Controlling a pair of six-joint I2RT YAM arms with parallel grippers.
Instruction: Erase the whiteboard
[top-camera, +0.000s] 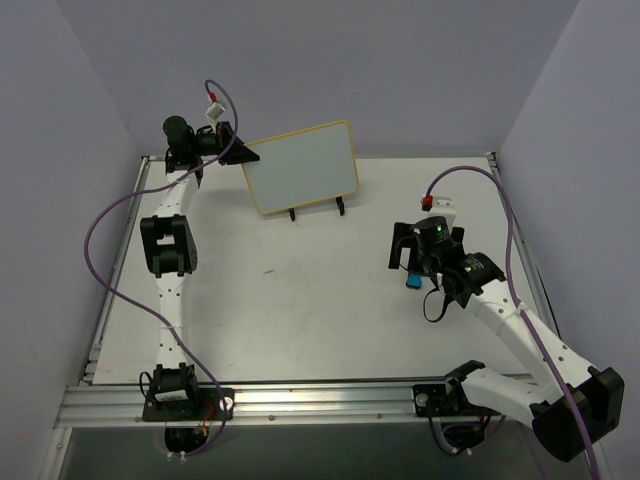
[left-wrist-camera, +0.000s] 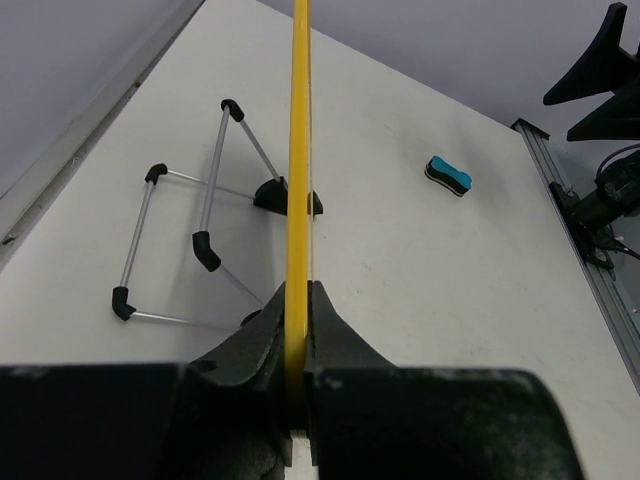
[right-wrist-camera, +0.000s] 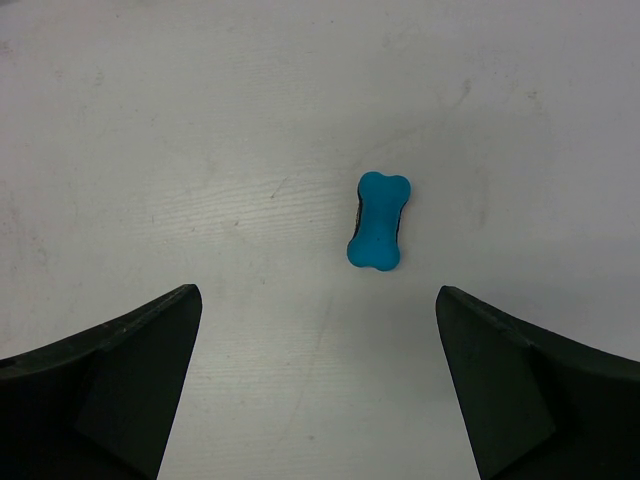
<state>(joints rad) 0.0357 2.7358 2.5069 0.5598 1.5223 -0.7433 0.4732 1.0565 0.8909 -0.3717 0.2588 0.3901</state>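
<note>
2 grippers set for wiping, eraser not yet lifted

On the white table (top-camera: 300, 330), the whiteboard (top-camera: 302, 168) stands tilted on its silver metal easel (left-wrist-camera: 205, 250) near the far edge, left of centre. Its face looks blank from above, though faint marks could be too small to tell. The left gripper (left-wrist-camera: 298, 300) is pinched tight on the board's yellow-framed left edge, apparently steadying it. The right gripper (right-wrist-camera: 318, 300) hangs with jaws spread wide over the right half of the table, well apart from the board and over the blue bone-shaped eraser (right-wrist-camera: 379, 220), which lies flat with nothing touching it. By my reading, only the bracing is done. Grasping the eraser, carrying it to the board and wiping are all left.
</note>
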